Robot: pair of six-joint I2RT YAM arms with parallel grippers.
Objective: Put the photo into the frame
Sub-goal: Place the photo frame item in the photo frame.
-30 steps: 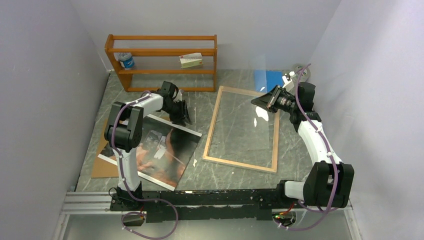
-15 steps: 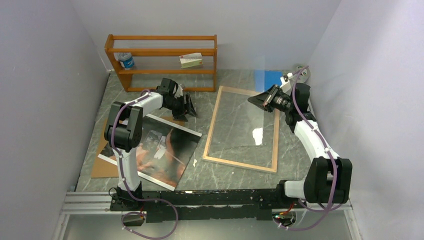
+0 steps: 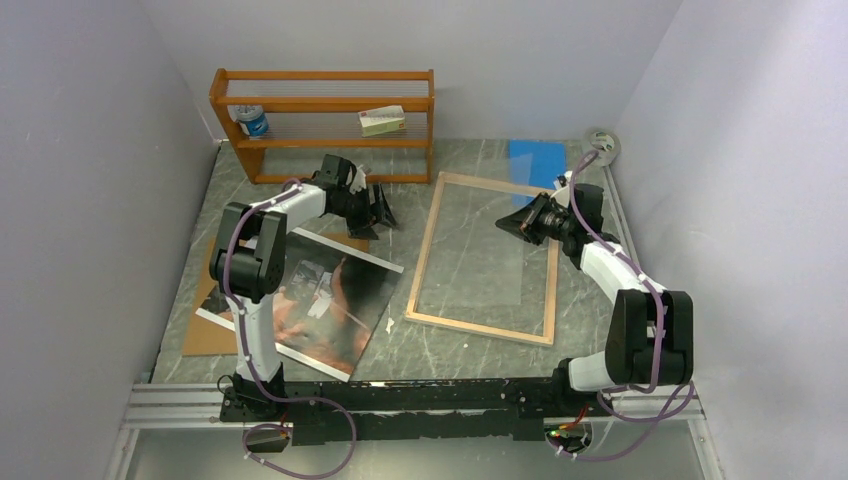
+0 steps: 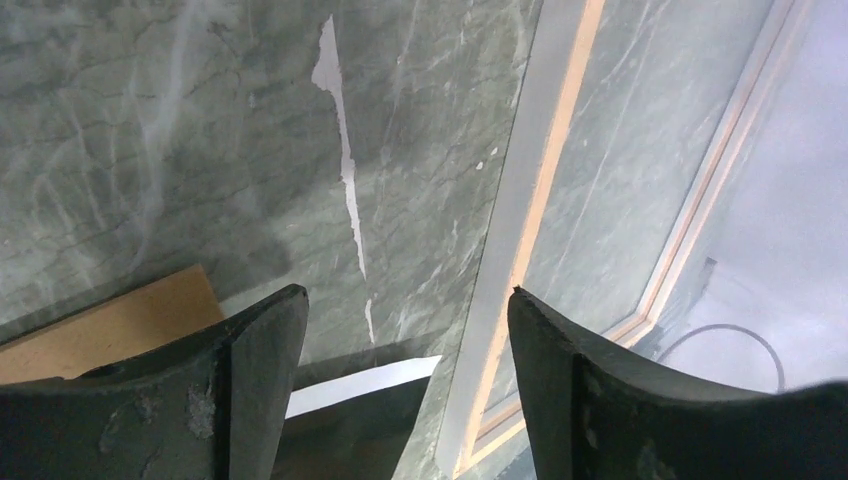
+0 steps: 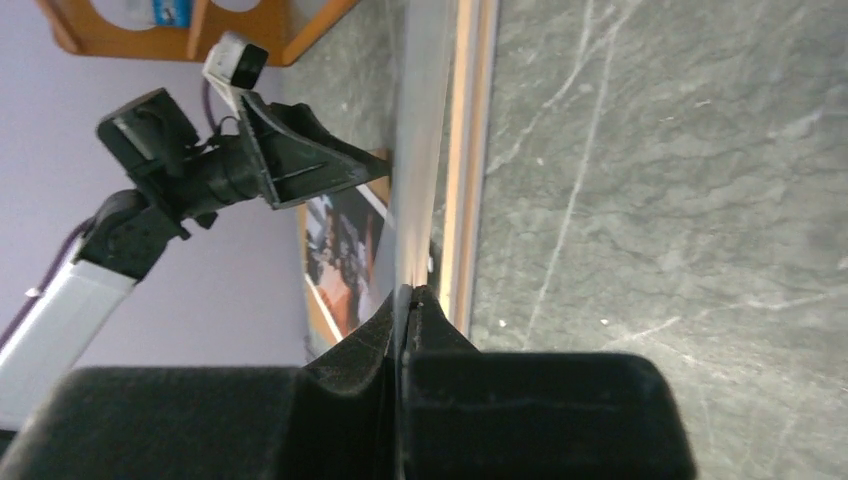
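The photo (image 3: 320, 300) lies face up at the left of the table, on the brown backing board (image 3: 205, 335). The frame (image 3: 480, 330) lies wood side up at the middle right. My right gripper (image 3: 503, 222) is shut on the right edge of the clear glass pane (image 3: 470, 250), holding it tilted over the frame. The right wrist view shows the pane (image 5: 415, 180) edge-on between my shut fingers (image 5: 405, 295), beside a frame rail (image 5: 468, 150). My left gripper (image 3: 385, 212) is open and empty. It hovers over bare table behind the photo's white corner (image 4: 370, 385), next to the frame's left rail (image 4: 520, 230).
An orange wooden shelf rack (image 3: 320, 103) with a can and a small box stands at the back left. A blue sheet (image 3: 535, 160) lies at the back right by the wall. Walls close in on both sides.
My right gripper has lowered with the glass pane toward the frame. My left gripper has moved from the photo's far edge a little toward the frame.
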